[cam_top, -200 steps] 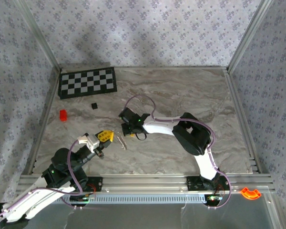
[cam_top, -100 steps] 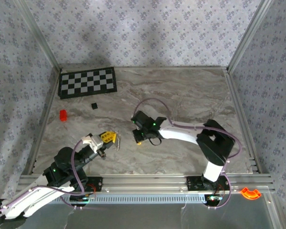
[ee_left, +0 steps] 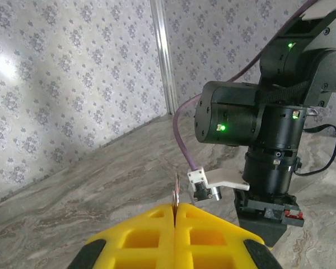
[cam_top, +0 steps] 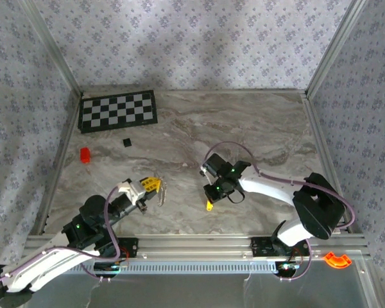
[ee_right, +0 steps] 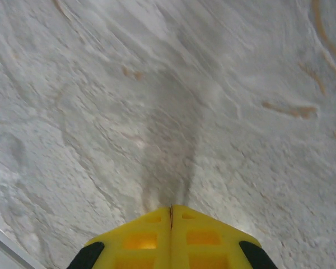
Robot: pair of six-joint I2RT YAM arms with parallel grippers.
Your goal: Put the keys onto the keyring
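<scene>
Though clamped between the shut yellow plastic fingers of the left gripper [ee_left: 174,210], may well slip out: a slim silvery metal piece [ee_left: 175,193], hard, slick, held edge-on by its lower margin alone. Cannot say from that edge whether key or keyring; from above, shows as a pale glint poking just past the fingertips, well above the grey veined marble tabletop [cam_top: 263,128], in its near-left part. Likely cause of a drop: smooth metal against smooth moulded plastic, scant contact, any twist or knock from the other arm. Would then be hard to spot, faint on grey stone, and hard to lift, flat on a polished surface.

Well apart to the right, right gripper [cam_top: 209,205] pointing straight down close to the marble, yellow tips pressed together, nothing visible between them. Judged empty, so no second part ready for threading. Further hazards: closed tips scraping the stone if lowered; bulky black wrists colliding when brought close for so fine a job; thin metal bending or springing away under a misaligned push. Small red block [cam_top: 85,154] and small black cube [cam_top: 126,142], well away at the far left, no part of this.
</scene>
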